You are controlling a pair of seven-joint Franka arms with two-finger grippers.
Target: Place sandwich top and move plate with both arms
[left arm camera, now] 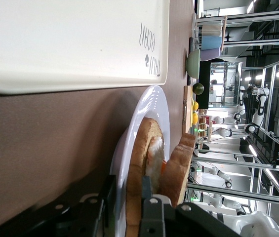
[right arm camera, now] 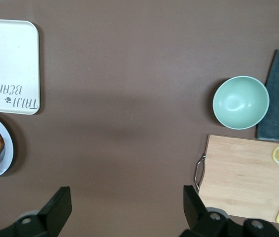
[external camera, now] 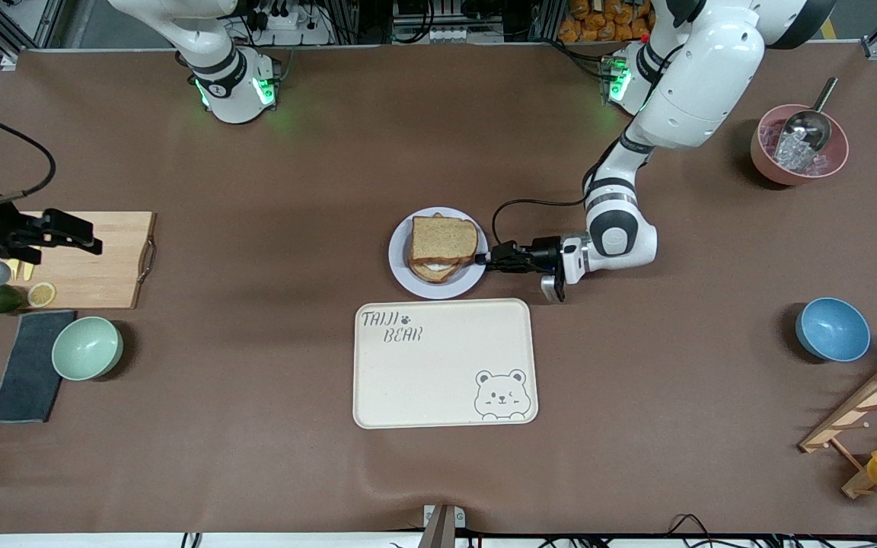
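Closest to the camera lies the cream tray (external camera: 444,363), and just past its edge sits the plate (external camera: 400,272) with the sandwich top (external camera: 444,238) already resting on the egg slice. Only one arm has reached the plate; a lift or drag from that single rim grip could tilt it and slide the loose slice off. The left tool (external camera: 489,259) is low at the plate's rim on the left arm's side, fingers narrowing either side of the rim, not clearly pinching yet. The right tool (right arm camera: 124,210) hangs spread wide and empty over the cutting board (external camera: 96,259), drawing away to the left.
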